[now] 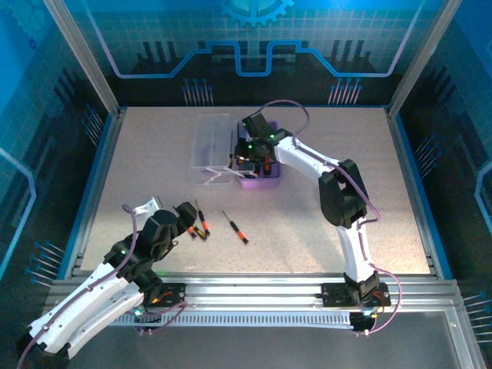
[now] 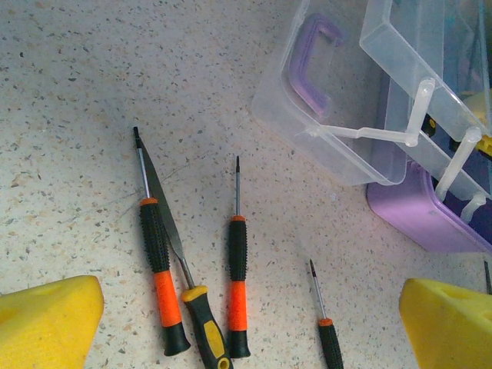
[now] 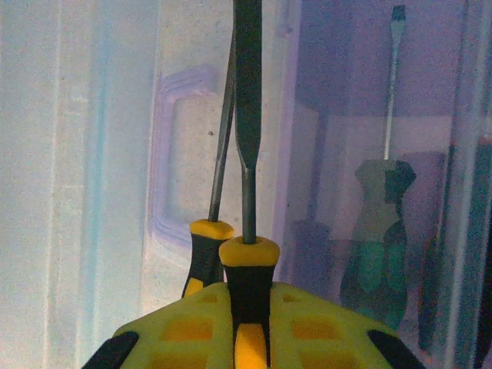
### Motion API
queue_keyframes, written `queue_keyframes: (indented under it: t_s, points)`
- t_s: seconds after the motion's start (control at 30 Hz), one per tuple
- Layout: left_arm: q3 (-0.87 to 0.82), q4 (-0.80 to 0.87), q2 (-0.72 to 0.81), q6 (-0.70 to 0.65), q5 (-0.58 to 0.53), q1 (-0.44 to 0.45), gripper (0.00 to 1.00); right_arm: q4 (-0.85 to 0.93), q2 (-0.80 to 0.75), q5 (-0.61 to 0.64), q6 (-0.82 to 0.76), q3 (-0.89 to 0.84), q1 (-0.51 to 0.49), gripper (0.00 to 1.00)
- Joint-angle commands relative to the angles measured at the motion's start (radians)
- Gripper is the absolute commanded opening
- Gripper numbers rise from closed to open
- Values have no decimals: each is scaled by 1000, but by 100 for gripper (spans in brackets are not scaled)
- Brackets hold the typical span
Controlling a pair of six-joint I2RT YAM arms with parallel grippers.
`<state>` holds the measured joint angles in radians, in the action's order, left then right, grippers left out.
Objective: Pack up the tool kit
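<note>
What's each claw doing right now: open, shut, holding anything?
Left claw: open, holding nothing.
Right claw: shut on a yellow-and-black-handled tool.

Reads speckled beige across the table [image 2: 77, 77], purple on the case [image 2: 415, 215] and its handle [image 2: 298, 73], clear on the lid [image 2: 323, 131], orange-and-black on three screwdrivers [image 2: 161, 269], yellow-and-black on the file-like tool [image 2: 204, 315] and the flat-bladed tool [image 3: 246, 284], green on one stowed screwdriver [image 3: 377, 261], bright yellow on the left finger pads [image 2: 46, 323].
</note>
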<state>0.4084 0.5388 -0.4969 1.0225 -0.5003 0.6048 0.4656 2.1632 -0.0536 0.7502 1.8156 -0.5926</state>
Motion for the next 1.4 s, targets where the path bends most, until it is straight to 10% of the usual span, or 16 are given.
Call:
queue_keyframes:
  t_s: [0.0, 1.0, 1.37]
  points:
    - [8, 26, 8, -1, 6, -8, 99, 32, 42, -6, 30, 55, -16, 16]
    - [10, -93, -23, -65, 55, -8, 100, 10, -204, 58, -34, -64, -2, 38]
    - [-62, -399, -114, -134, 239, -8, 99, -63, -486, 88, -137, -493, 79, 41]
